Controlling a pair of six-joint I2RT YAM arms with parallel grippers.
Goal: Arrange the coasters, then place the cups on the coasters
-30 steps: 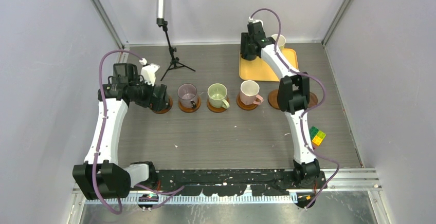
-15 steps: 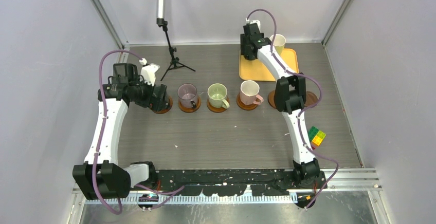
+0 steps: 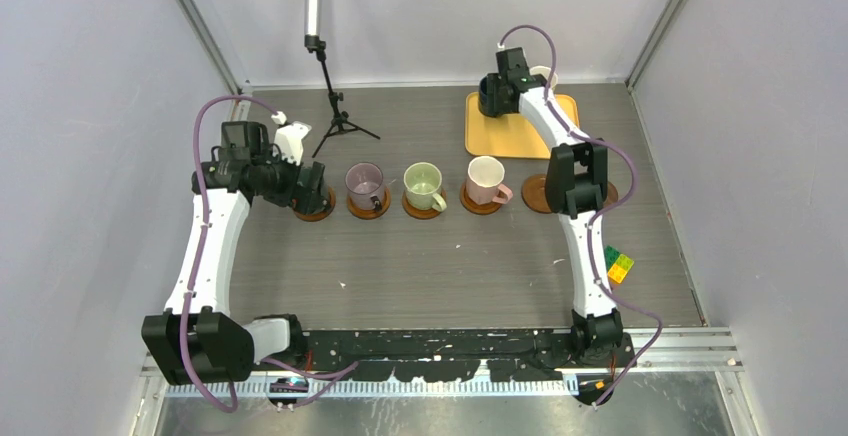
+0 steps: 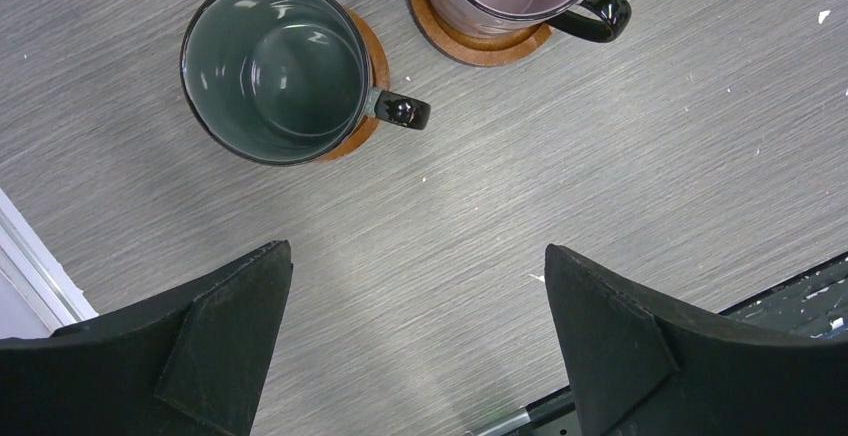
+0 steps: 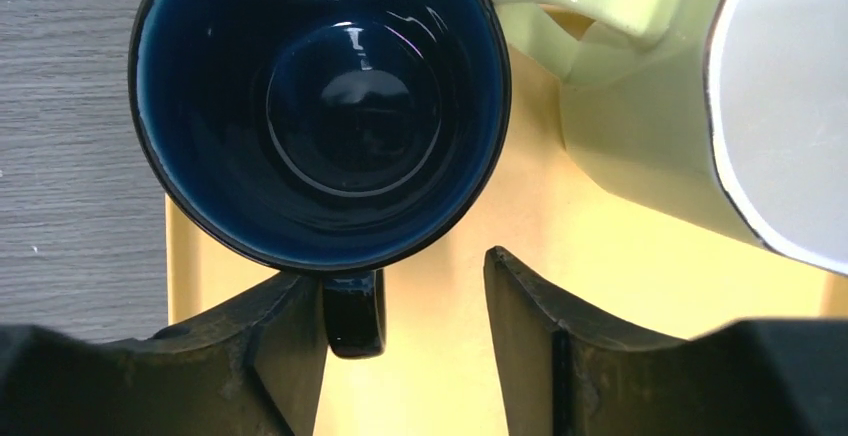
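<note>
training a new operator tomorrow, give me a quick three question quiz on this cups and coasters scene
1. True or false: the dark green cup stands on a coaster.
2. The navy blue cup's handle lies: A between the fingers of the right gripper; B snapped off; C against a coaster.
3. Which cup shares the yellow tray with the navy one?
Key: 1 true; 2 A; 3 the pale yellow cup.
</note>
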